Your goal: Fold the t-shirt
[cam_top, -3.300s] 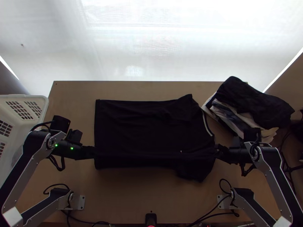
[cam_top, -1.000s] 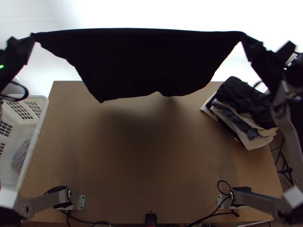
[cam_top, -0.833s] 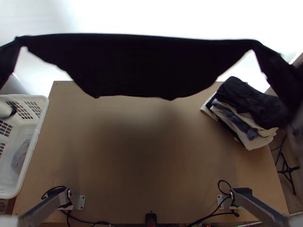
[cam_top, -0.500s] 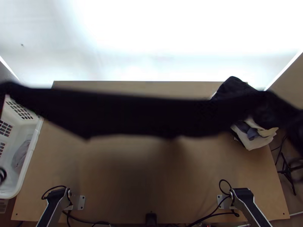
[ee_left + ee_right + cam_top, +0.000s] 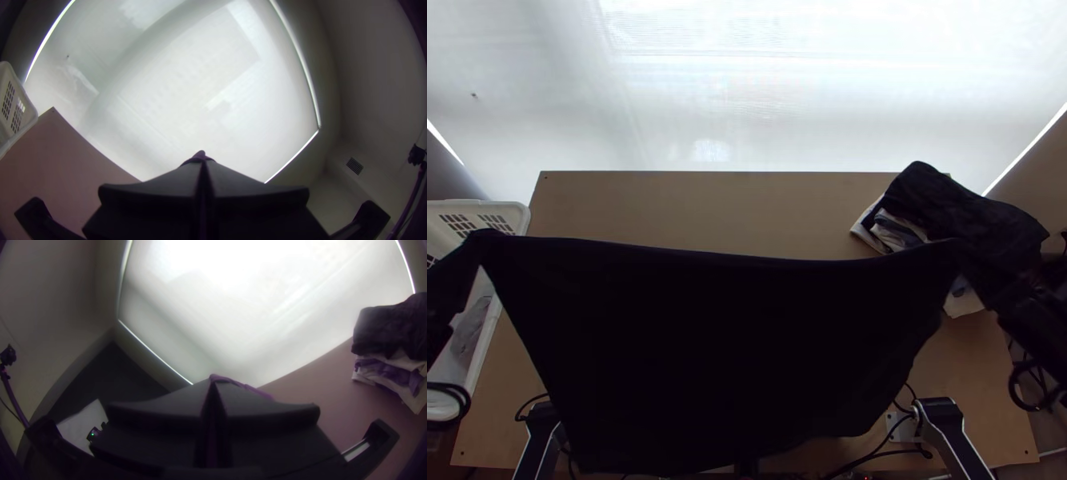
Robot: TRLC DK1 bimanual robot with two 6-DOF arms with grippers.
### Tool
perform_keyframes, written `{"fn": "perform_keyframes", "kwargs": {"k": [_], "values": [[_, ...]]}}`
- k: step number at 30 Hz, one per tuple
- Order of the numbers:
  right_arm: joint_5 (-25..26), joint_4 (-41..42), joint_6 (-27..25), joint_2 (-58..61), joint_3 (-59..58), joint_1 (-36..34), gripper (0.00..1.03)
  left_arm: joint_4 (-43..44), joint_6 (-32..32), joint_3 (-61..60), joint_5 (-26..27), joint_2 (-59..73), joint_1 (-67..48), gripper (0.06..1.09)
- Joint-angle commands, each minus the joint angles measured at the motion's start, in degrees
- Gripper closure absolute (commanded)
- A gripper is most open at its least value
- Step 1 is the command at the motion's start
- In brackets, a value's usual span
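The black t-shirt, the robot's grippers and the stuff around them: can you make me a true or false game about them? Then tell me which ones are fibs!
1. The left gripper and the right gripper hold the black t-shirt up between them. True.
2. The left gripper's fingers are wide open. False: they are shut on the t-shirt.
3. A pile of clothes lies near the far right corner of the table. True.
4. The white basket is on the table's right side. False: the white basket is at the left side.
5. A dark cloth is on top of the pile. True.
6. The t-shirt is folded into a tiny square. False: it hangs stretched wide.
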Motion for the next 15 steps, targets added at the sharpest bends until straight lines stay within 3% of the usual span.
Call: {"fn": "perform_keyframes", "kwargs": {"k": [1,7,15], "values": [[-0.2,4.3,-1.9,1.8,-15.3,0.0,1.00,2.6,3.0,-12.8,0.1,-0.8,0.1,1.05],[-0.2,17.0,-3.3,9.9,-26.1,-0.3,1.00,11.1,5.2,-26.1,0.1,1.1,0.9,1.05],[-0.1,28.7,-5.5,25.5,-26.1,-1.6,1.00,24.7,7.0,-35.0,0.1,11.0,1.0,1.05]]}}
